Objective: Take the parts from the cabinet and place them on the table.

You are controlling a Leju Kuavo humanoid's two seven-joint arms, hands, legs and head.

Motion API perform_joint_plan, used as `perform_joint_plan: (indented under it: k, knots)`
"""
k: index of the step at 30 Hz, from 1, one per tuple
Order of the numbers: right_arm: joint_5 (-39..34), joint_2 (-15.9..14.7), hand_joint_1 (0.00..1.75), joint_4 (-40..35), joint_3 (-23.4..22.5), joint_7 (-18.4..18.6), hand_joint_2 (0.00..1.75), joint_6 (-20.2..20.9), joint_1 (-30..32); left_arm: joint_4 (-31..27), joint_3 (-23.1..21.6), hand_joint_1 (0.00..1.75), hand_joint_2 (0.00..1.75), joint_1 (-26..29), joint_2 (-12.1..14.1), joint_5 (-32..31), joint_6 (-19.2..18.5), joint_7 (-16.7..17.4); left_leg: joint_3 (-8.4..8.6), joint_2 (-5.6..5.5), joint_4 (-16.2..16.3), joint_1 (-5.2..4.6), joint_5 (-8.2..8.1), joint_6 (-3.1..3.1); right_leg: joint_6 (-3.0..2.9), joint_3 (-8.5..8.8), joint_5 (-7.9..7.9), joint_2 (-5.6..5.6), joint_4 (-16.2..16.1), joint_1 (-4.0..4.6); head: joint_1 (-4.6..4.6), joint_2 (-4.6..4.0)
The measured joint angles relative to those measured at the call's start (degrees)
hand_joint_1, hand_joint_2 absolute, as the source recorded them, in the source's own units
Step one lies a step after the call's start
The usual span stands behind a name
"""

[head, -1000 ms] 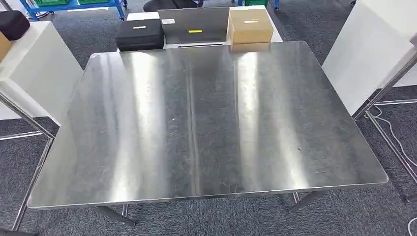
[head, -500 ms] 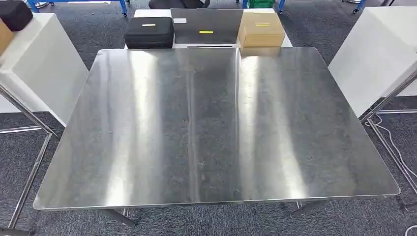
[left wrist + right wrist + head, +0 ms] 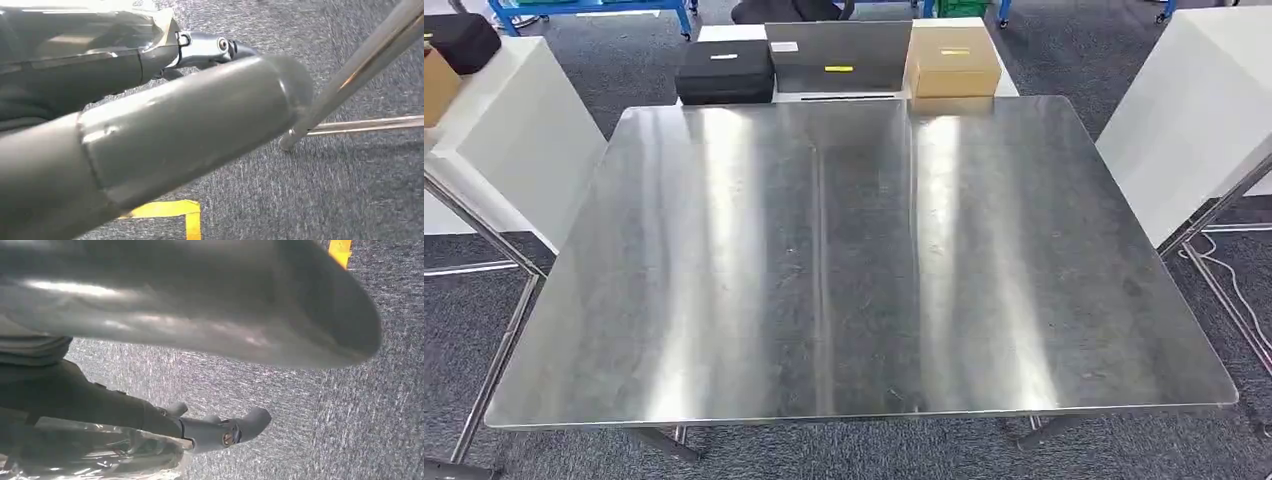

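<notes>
The left hand (image 3: 165, 130) hangs above grey carpet (image 3: 350, 190), near a shiny metal leg (image 3: 350, 75) and yellow floor tape (image 3: 172, 212).

The counter (image 3: 854, 260) was brushed steel, smooth and glossy, with pale streaks of reflected light and faint scuffs. Beyond its far edge sat a matt black case (image 3: 724, 72) of soft-looking fabric, a dull grey panel (image 3: 839, 55) with a slight sheen, and a plain brown cardboard box (image 3: 954, 65). The floor (image 3: 564, 450) was rough, speckled grey carpet. White matt panels (image 3: 1194, 110) stood to the right. The counter's legs (image 3: 350, 80) were polished metal tube. The left hand (image 3: 150, 140) wore smooth grey plastic.
</notes>
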Motion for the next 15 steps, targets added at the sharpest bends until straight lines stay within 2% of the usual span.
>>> perform_joint_plan:
  k: [1,2,3,5,6,8,10,11,12,15]
  knots:
    - [0.0,0.0,0.0,0.0,0.0,0.0,0.0,0.1,0.0,0.0,0.0,0.0,0.0,0.1,0.0,0.0,0.0,0.0,-1.2,0.06,2.1,0.11,-0.25,-0.11,0.01,0.01,-0.01,0.0,0.0,0.0,0.02,0.0]
    - [0.0,0.1,0.0,0.0,0.0,0.1,0.0,0.1,0.1,0.0,0.0,0.0,0.0,0.1,0.0,0.0,0.0,0.1,-1.14,0.14,1.4,0.27,1.09,-0.17,-0.01,0.07,-0.05,0.0,0.0,-0.01,0.04,0.0]
    - [0.0,0.1,0.0,0.0,0.0,0.2,0.0,0.1,0.1,0.0,0.0,0.0,0.0,0.1,0.0,0.0,0.0,0.1,0.29,0.32,-1.9,0.36,3.52,-0.16,-0.03,0.19,-0.1,0.01,0.0,-0.02,-0.02,0.0]
    - [0.0,0.2,0.0,0.0,0.2,0.2,0.0,0.2,0.1,0.0,0.0,0.0,0.0,-0.1,0.0,0.1,0.0,0.1,5.34,0.63,-12.0,0.49,8.49,0.11,0.31,0.58,-0.37,0.04,0.0,-0.06,-0.02,0.0]
    - [0.0,0.2,0.0,0.0,0.4,0.2,0.0,0.2,0.1,0.0,0.0,0.0,0.0,-0.2,0.0,0.1,0.0,0.2,6.9,0.98,-15.1,0.18,8.29,0.3,0.7,0.64,-0.62,0.02,0.1,0.5,0.07,0.0]
    - [0.0,0.2,0.0,0.0,0.6,0.2,0.0,0.2,0.0,0.0,0.0,0.0,0.0,-0.2,0.0,0.1,0.0,0.2,6.73,0.59,-15.0,-0.03,8.42,0.77,1.13,0.56,-0.71,-0.01,0.1,0.55,0.22,0.0]
    - [0.0,0.1,0.0,0.0,0.9,0.2,0.0,0.2,0.0,0.0,0.0,0.0,0.0,-0.1,0.0,0.3,0.0,0.2,7.04,0.35,-15.6,-0.49,8.59,1.64,2.07,0.93,-0.51,-0.2,-0.7,0.53,0.09,0.0]
    - [0.0,0.1,0.0,0.0,0.9,0.2,0.0,0.2,0.0,0.0,0.0,0.0,0.0,-0.1,0.0,0.3,0.0,0.3,7.26,0.31,-16.2,-0.44,9.1,1.26,1.11,0.69,-0.96,-0.33,-0.6,1.05,0.22,0.0]
    - [0.0,0.1,0.0,0.0,1.0,0.2,0.0,0.2,0.0,0.0,0.0,0.0,0.0,-0.2,0.0,0.3,0.0,0.3,7.3,0.24,-16.2,-0.57,9.07,1.34,0.77,0.8,-0.62,-0.35,-0.9,0.85,0.28,0.0]
    - [0.0,0.0,0.0,0.0,1.2,0.2,0.0,0.2,0.0,0.0,0.0,0.0,0.0,-0.1,0.0,0.4,0.0,0.5,7.29,0.18,-16.1,-0.96,9.0,1.64,0.81,0.98,-0.57,-0.42,-1.1,0.78,0.28,0.0]
